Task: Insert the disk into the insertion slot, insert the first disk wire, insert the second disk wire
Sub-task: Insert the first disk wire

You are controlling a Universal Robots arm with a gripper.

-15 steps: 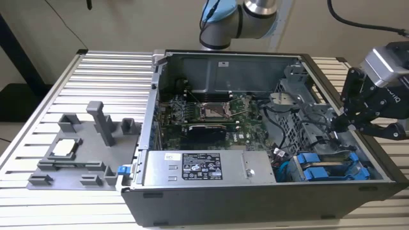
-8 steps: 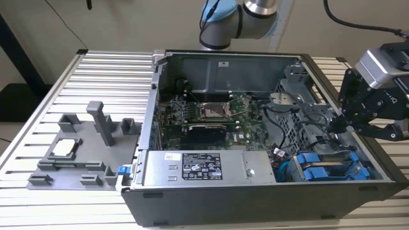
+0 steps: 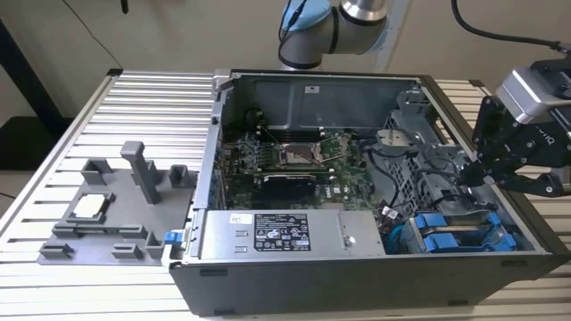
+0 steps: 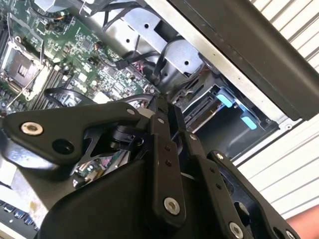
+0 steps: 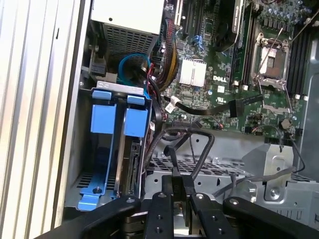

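Note:
My gripper (image 3: 471, 179) hangs inside the open computer case at the exterior view's right, just above the drive cage. In the first wrist view its fingertips (image 5: 175, 185) stand close together, shut on a black disk wire (image 5: 192, 133) that loops up from between them. The disk (image 5: 133, 164) sits in its blue carrier (image 5: 103, 119) inside the insertion slot (image 5: 82, 184), a grey sheet-metal bay in the case's corner. The blue carriers (image 3: 450, 237) lie below and to the left of the gripper in the exterior view. The second wrist view shows the gripper (image 4: 167, 107) near the blue tabs (image 4: 225, 99).
The motherboard (image 3: 295, 157) and the power supply (image 3: 285, 234) fill the case's middle and front. More black cables (image 3: 419, 180) run along the cage. A grey plastic fixture tray (image 3: 98, 214) with upright posts stands on the slatted table (image 3: 53, 134) at the exterior view's left.

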